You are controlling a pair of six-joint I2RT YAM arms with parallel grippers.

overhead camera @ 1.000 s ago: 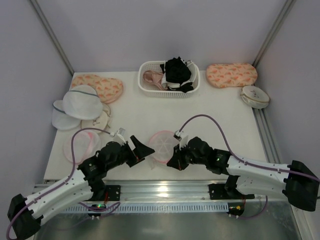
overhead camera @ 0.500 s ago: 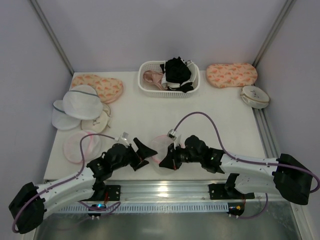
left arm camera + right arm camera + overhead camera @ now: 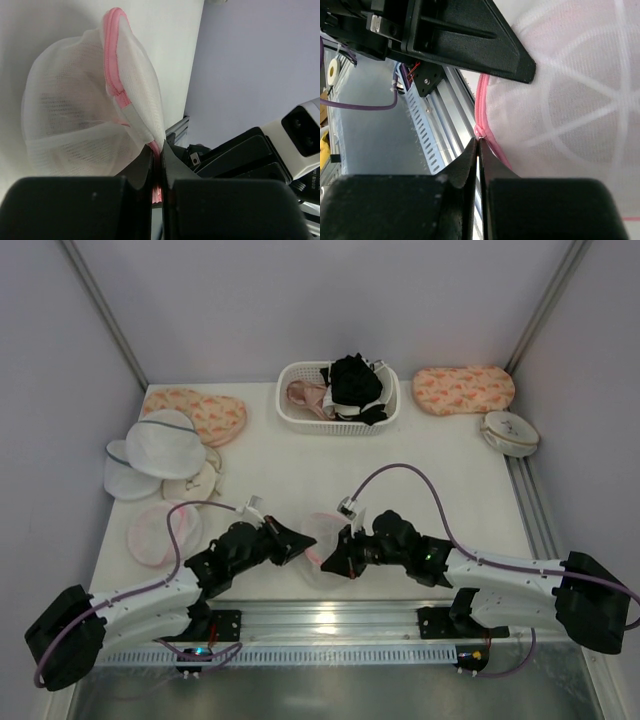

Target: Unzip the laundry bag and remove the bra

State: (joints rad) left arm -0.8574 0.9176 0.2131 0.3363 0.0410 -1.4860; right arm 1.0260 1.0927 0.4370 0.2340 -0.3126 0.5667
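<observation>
Since the bag (image 3: pixel 75 115) is limp mesh, we judge its rim (image 3: pixel 111 65) the firm hold; left gripper (image 3: pixel 159 152) clamps it; right gripper (image 3: pixel 479 145) pinches the zip pull (image 3: pixel 479 132).

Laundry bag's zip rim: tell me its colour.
Pink zip rim on the white mesh laundry bag; the left wrist view shows it best.

We see a white tabletop (image 3: pixel 290 465) boxed in by pale lilac walls (image 3: pixel 320 300); grey metal posts (image 3: pixel 103 310) run up the back corners; an aluminium rail (image 3: pixel 330 618) edges the near side; the light is soft and even.
</observation>
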